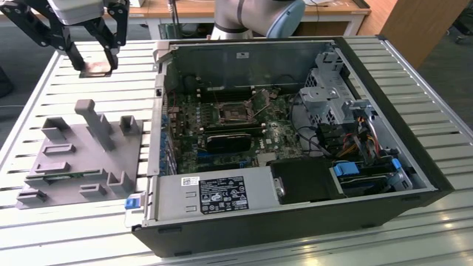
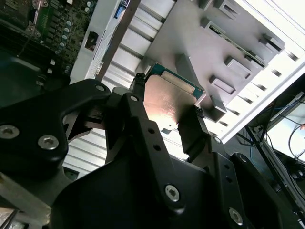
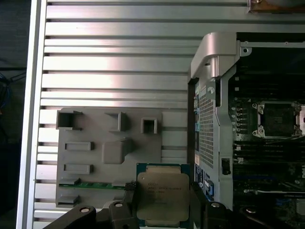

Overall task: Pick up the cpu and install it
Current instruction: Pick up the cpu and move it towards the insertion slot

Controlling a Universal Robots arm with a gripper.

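My gripper (image 1: 96,65) hangs above the slatted table at the exterior view's far left, shut on the cpu (image 1: 97,68). The cpu (image 3: 162,193) is a flat square chip with a silver metal top and a green rim, pinched by its edges between two black fingers (image 3: 127,193). In the second wrist view its shiny face (image 2: 164,98) sits between the fingers (image 2: 193,129). It is lifted clear above the grey fixture tray (image 1: 81,160). The bare socket (image 1: 235,112) on the motherboard lies inside the open computer case, to the exterior view's right of the gripper.
The open computer case (image 1: 296,216) takes up the table's middle and right, with a black heatsink (image 1: 232,139), cables and a drive cage (image 1: 329,94) inside. The fixture tray (image 3: 86,152) has upright posts. Bare slatted table (image 3: 114,62) lies around it.
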